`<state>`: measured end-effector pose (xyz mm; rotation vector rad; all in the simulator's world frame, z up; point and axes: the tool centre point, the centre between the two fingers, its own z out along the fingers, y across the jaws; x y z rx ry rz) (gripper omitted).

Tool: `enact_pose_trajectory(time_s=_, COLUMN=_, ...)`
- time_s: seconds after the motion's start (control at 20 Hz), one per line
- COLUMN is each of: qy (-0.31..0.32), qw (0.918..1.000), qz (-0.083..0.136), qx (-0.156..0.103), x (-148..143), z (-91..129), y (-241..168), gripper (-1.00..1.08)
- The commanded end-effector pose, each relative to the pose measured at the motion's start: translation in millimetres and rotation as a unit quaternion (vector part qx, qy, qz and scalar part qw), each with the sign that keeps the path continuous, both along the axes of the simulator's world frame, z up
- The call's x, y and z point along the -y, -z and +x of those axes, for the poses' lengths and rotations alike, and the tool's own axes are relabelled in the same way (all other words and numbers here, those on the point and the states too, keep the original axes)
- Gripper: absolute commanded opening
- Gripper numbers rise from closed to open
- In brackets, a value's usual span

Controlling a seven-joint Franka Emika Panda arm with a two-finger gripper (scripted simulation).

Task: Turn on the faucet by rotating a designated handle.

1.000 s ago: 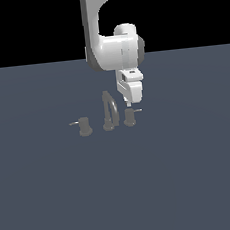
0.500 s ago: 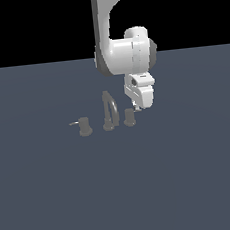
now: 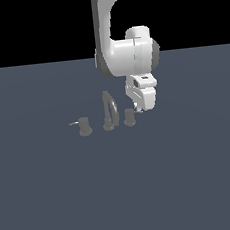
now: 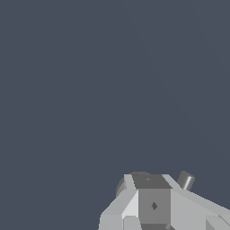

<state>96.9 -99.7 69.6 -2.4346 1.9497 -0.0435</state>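
The faucet (image 3: pixel 109 111) is a small grey set with an arched spout between two short knobs. The handle (image 3: pixel 129 117) is the knob on the exterior view's right. Its thin lever is largely hidden behind my fingers. The twin knob (image 3: pixel 84 126) stands on the exterior view's left, its lever pointing left. My gripper (image 3: pixel 138 109) hangs just to the right of the handle, at about its top, with the fingertips close beside it; contact cannot be made out. In the wrist view the gripper (image 4: pixel 151 182) looks shut with nothing between its fingers, and a grey rounded part (image 4: pixel 134 175) shows just behind the tips.
A flat dark grey-blue floor (image 3: pixel 122 186) spreads all around the faucet. A small grey cylinder (image 4: pixel 185 180) shows beside my fingers in the wrist view. The white arm (image 3: pixel 126 55) comes down from above, behind the spout.
The arm and gripper have shifted towards the exterior view's right and slightly lower, from just above the right knob to beside it. The faucet looks unmoved.
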Motion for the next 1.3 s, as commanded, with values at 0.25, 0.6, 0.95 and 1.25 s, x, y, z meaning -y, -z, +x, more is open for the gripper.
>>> enact_pose_trajectory(time_s=0.25, qy=0.004, qw=0.9998, qz=0.0, qx=-0.017, x=5.2, z=-31.5, y=5.3, gripper=-1.0)
enact_pose_trajectory(time_s=0.6, qy=0.004, qw=0.9999, qz=-0.001, qx=-0.009, x=-6.5, z=-36.6, y=3.0, gripper=-1.0)
enact_pose_trajectory(time_s=0.95, qy=0.005, qw=0.9998, qz=0.0, qx=-0.017, x=-22.6, z=-59.1, y=5.7, gripper=-1.0)
enact_pose_trajectory(time_s=1.25, qy=0.01, qw=0.9999, qz=-0.002, qx=-0.014, x=-35.3, z=-54.6, y=3.8, gripper=-1.0)
